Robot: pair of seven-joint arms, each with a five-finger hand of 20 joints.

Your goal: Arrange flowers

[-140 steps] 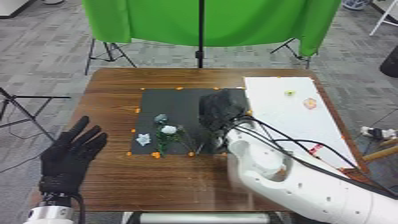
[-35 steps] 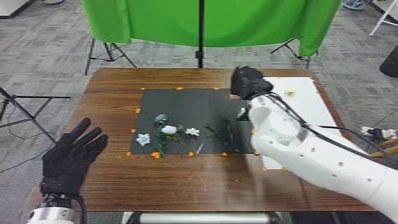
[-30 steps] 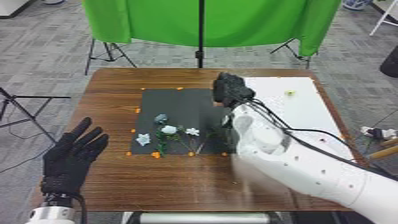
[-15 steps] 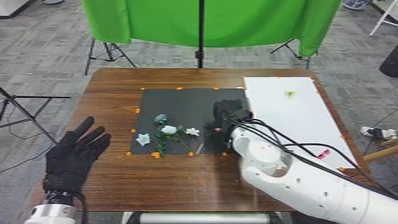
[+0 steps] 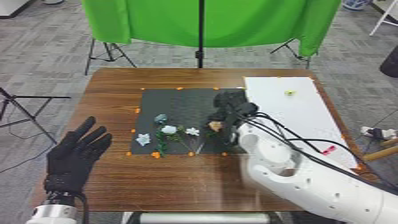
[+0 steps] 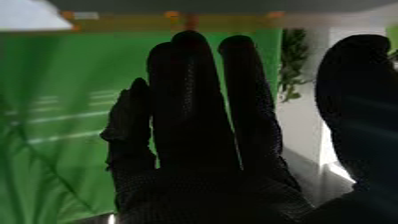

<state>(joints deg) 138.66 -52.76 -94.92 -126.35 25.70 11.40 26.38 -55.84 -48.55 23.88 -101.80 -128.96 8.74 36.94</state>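
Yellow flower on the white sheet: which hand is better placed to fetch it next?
Right, probably: the right hand is beside the sheet bearing the flower; the left hand is across the black mat.

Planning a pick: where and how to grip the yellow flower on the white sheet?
Pinch the yellow flower at its bloom, right hand from above, I'd say: it's small, on the white sheet, apart from other flowers. Stem too indistinct to aim for.
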